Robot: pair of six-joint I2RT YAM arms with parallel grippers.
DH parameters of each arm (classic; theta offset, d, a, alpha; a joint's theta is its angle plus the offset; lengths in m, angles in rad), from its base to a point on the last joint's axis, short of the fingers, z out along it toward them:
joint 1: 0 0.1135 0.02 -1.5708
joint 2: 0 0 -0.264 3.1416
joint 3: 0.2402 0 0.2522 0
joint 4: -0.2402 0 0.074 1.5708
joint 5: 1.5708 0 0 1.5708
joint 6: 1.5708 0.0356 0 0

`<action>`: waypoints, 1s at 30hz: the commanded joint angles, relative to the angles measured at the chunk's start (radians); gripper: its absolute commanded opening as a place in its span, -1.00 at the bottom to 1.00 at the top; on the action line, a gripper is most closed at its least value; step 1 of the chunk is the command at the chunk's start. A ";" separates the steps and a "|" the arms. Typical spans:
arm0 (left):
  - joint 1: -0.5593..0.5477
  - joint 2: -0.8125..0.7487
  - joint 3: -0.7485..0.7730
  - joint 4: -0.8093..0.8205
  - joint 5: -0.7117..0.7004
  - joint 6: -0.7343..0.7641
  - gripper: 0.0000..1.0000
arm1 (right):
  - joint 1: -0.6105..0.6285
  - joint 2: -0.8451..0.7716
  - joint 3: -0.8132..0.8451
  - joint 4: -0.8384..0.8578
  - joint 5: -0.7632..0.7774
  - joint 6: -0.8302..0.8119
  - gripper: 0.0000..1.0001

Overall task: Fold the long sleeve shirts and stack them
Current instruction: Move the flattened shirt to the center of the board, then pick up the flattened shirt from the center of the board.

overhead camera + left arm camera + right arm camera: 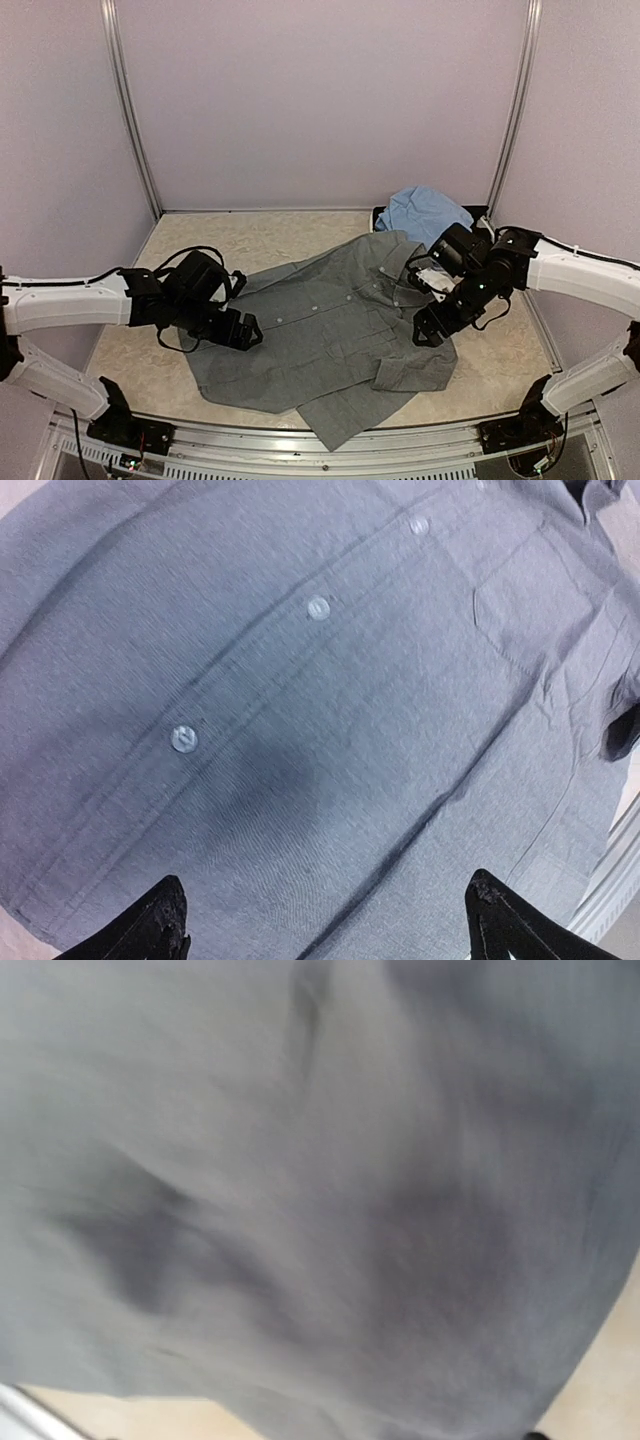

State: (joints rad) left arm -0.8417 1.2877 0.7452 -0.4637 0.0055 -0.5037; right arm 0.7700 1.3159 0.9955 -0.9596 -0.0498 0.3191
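Note:
The slate grey shirt (pixel 335 325) lies spread, front up, across the middle of the table, collar toward the back right. In the left wrist view its button placket (pixel 318 608) and a chest pocket (pixel 530 610) show. My left gripper (pixel 246 331) hovers over the shirt's left edge, its jaws wide open and empty (pixel 330 930). My right gripper (pixel 432 326) is low over the shirt's right side. The right wrist view is filled with blurred grey cloth (pixel 320 1200) and its fingers are hidden. The light blue shirt (pixel 425 212) lies crumpled at the back right.
The beige table (pixel 200 250) is walled on three sides, with metal posts in the back corners (pixel 135 120). A metal rail (pixel 320 445) runs along the front edge by the arm bases. The blue shirt sits close behind the right arm.

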 commanded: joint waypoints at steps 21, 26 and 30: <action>0.538 0.409 0.508 -0.066 0.216 0.288 0.73 | -0.294 0.960 1.497 -0.163 -0.221 -0.773 0.61; 0.551 0.441 0.475 -0.032 0.198 0.289 0.75 | -0.321 0.983 1.365 -0.094 -0.272 -0.793 0.60; 0.574 0.440 0.450 -0.033 0.173 0.308 0.75 | -0.326 1.038 1.363 -0.119 -0.295 -0.805 0.51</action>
State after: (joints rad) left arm -0.2932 1.7294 1.2182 -0.5232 0.2066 -0.2253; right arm 0.4538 2.3104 2.3737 -1.0515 -0.2882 -0.4404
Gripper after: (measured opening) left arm 0.875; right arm 0.777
